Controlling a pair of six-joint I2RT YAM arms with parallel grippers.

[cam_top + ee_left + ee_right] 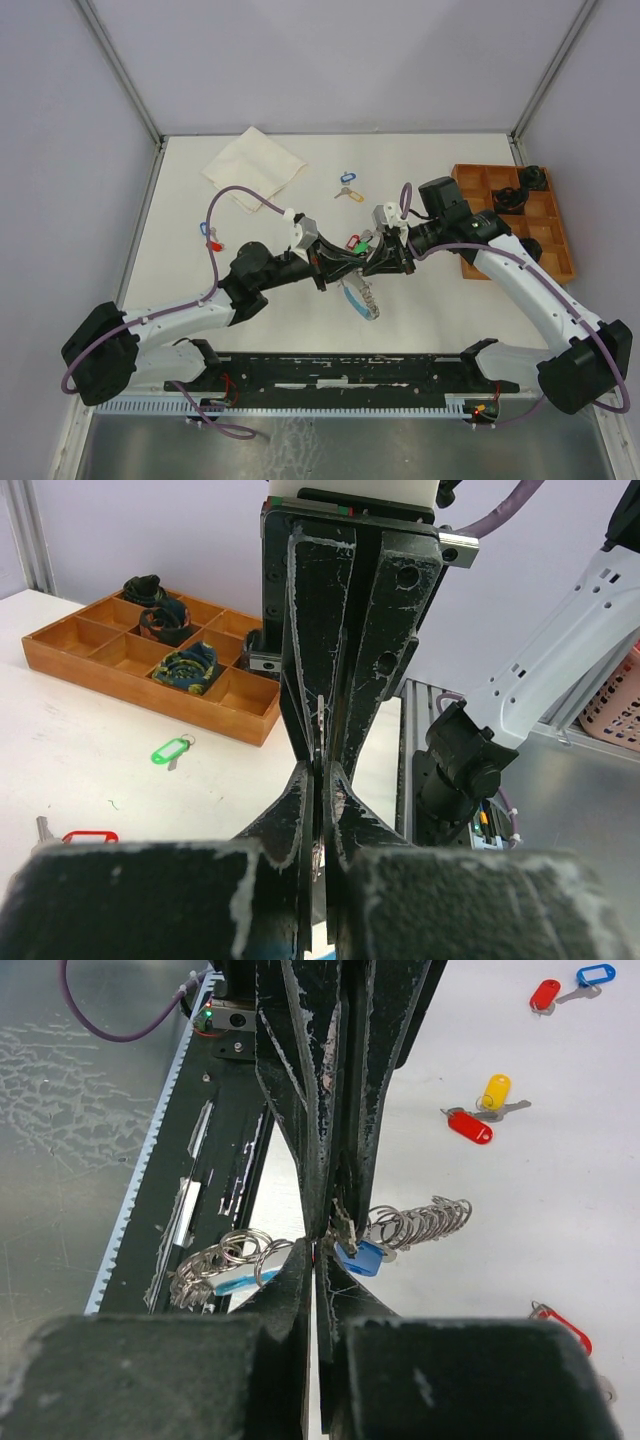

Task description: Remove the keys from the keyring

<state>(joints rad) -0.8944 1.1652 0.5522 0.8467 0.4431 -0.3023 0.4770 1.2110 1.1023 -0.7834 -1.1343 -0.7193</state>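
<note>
My left gripper (318,780) is clamped tight, its catch hidden; my right gripper (316,1252) looks closed too, tips beside the blue-tagged key (360,1258). The keyring (362,298) dangles under both, mid-table. I'd draw apart slowly, watching that key slide off.

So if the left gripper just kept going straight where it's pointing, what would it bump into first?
The right gripper. The left gripper points straight at it, and their fingertips are nearly nose to nose. I can't tell from the pictures whether they are already touching.
</note>
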